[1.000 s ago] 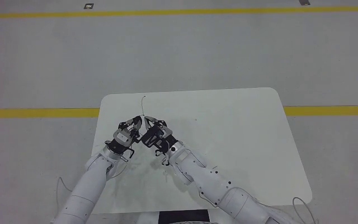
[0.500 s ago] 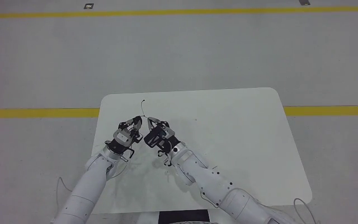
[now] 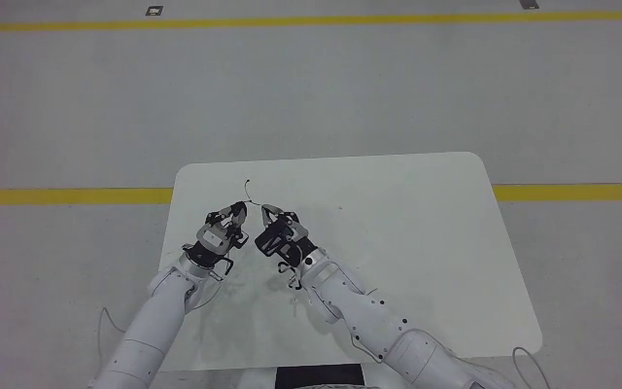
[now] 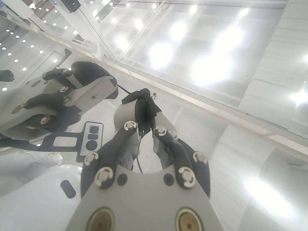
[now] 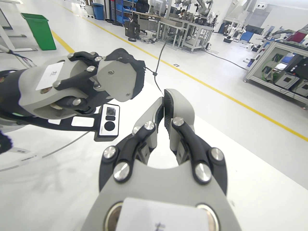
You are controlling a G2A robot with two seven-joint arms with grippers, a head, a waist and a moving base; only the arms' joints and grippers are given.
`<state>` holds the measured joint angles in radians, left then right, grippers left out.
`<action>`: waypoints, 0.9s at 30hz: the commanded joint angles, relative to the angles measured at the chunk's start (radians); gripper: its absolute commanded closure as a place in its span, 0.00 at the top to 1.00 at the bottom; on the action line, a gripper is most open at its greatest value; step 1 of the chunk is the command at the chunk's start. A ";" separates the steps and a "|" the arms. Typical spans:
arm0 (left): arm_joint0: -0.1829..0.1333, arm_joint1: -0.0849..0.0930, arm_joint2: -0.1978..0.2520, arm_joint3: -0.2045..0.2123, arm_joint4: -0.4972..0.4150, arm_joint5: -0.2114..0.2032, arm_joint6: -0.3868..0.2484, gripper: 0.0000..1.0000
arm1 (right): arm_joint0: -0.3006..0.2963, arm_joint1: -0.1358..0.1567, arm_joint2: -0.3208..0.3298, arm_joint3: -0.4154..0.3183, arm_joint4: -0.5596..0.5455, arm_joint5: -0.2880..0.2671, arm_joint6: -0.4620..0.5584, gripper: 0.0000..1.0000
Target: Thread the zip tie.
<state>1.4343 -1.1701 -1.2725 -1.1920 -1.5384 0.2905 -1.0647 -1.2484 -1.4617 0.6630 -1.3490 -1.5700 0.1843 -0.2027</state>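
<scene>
1. While both are hovering close together over the bench (image 3: 408, 224), the left gripper (image 4: 144, 100) is clamping tight on the tie (image 5: 155, 73).
2. The right gripper (image 5: 164, 97) is pinching it too, jaws closed; the tie is hanging in the air between them.

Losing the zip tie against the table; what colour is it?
Black. The zip tie shows best in the right wrist view.

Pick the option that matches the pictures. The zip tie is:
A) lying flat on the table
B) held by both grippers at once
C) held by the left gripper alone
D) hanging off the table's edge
B: the thin black zip tie runs from the right gripper, fingers shut on it, across to the left gripper, also shut on it.
</scene>
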 commanded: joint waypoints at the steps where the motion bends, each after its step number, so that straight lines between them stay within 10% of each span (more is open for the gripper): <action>1: 0.000 0.000 0.000 0.000 0.000 0.000 0.000 0.00 | -0.002 0.002 0.002 -0.003 0.000 0.002 0.001 0.00; 27: 0.000 0.000 0.000 0.000 0.000 0.000 0.000 0.00 | -0.035 0.031 0.020 -0.025 0.000 0.019 0.019 0.00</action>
<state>1.4343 -1.1701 -1.2725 -1.1920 -1.5384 0.2905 -1.0647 -1.2820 -1.4318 0.6817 -1.3734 -1.5700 0.2029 -0.1842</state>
